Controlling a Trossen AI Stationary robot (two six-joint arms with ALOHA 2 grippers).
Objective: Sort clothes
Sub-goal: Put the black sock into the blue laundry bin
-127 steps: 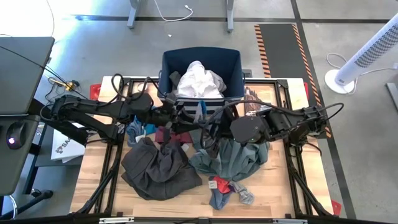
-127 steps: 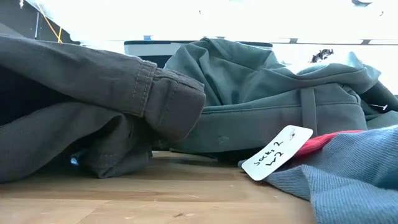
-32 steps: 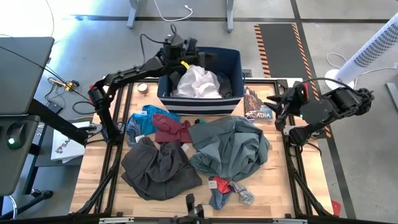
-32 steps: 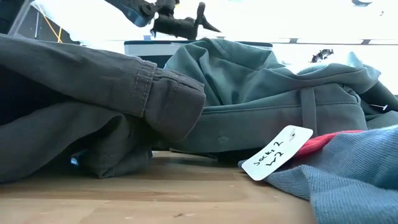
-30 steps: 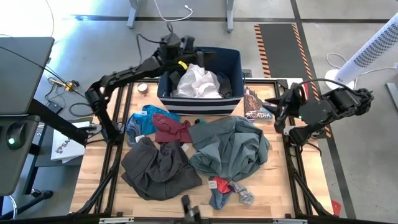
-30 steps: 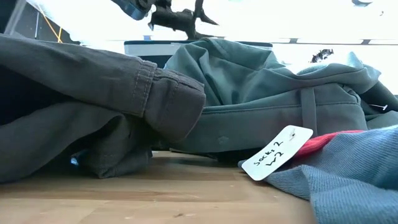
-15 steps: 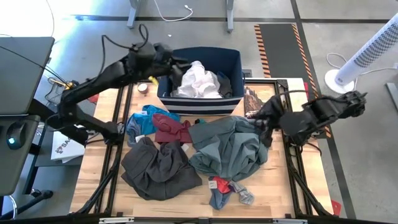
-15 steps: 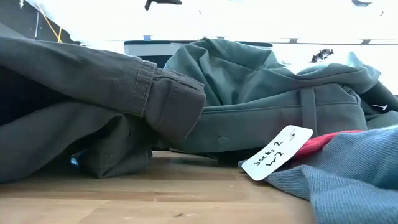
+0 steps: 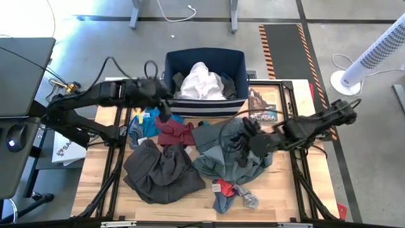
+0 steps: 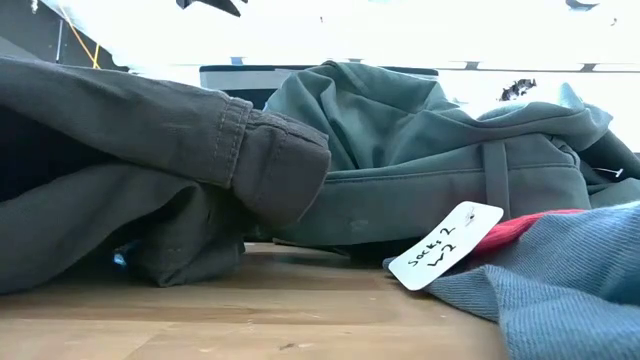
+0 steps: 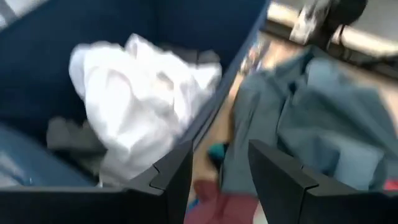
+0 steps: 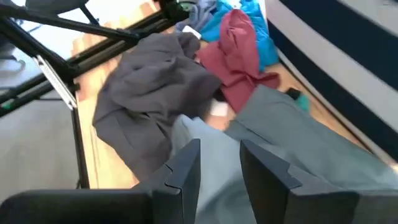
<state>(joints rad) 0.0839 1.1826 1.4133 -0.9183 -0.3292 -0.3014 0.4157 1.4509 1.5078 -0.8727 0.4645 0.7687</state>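
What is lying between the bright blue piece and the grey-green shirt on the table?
The maroon piece lies there, between the bright blue piece and the grey-green shirt. The high view shows it, and the right wrist view too.

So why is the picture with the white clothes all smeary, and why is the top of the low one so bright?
In the left wrist view the white garment and the navy bin look soft and streaky, likely motion blur. In the low view the room behind the grey-green shirt is washed out to white by strong backlight, while the dark trousers up close stay sharp.
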